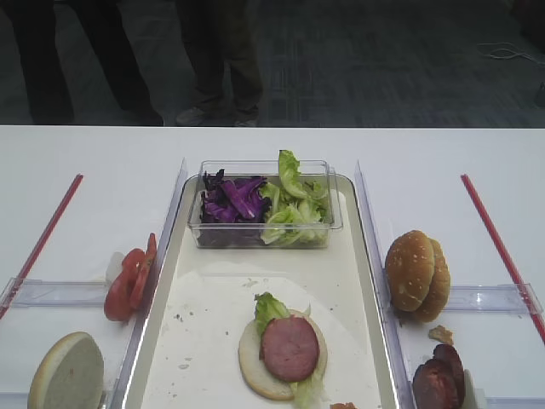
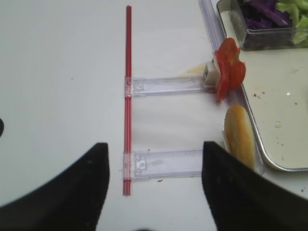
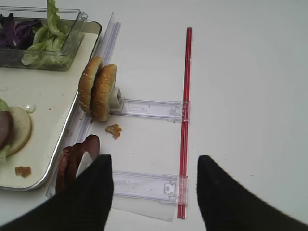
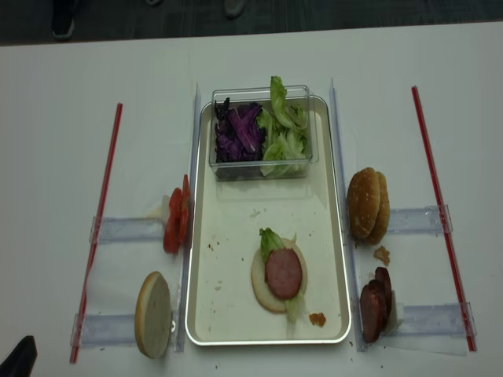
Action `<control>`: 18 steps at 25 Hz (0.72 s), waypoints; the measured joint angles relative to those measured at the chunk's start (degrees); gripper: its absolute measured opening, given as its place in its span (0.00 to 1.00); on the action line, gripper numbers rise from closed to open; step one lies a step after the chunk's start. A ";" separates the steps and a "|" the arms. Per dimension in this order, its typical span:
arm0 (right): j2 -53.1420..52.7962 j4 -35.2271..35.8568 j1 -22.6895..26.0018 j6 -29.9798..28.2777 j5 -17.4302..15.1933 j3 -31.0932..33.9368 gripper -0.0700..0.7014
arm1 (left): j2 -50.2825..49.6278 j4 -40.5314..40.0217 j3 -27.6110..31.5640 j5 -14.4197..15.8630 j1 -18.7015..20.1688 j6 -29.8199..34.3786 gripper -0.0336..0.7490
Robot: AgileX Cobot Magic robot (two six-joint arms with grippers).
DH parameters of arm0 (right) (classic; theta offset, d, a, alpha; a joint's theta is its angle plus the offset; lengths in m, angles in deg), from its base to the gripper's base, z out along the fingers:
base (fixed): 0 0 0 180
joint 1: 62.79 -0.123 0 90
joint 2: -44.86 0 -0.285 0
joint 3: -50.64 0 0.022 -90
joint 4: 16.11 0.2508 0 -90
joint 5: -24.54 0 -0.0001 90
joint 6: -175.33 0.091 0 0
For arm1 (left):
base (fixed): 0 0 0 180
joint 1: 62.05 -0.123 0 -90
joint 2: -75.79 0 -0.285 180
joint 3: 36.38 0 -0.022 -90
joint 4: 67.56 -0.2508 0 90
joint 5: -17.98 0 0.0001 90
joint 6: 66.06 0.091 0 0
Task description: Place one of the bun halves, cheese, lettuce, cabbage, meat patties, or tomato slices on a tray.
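Tray (image 4: 203, 236): one stacked bun half (image 4: 259, 284), one patty (image 4: 284, 272), one lettuce leaf (image 4: 270, 240).

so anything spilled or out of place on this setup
Minor mess only. A browned crumb lies loose on the table below the seeded bun halves, and another scrap sits on the tray near the stacked burger. Small specks dot the tray paper.
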 joint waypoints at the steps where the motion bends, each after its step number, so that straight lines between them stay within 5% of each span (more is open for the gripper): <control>1: 0.00 0.00 0.00 0.00 0.00 0.00 0.66 | 0.00 0.00 0.00 0.00 0.00 0.00 0.55; 18: 0.00 0.00 0.00 0.00 0.00 0.00 0.66 | 0.00 0.00 0.00 0.00 0.00 0.00 0.55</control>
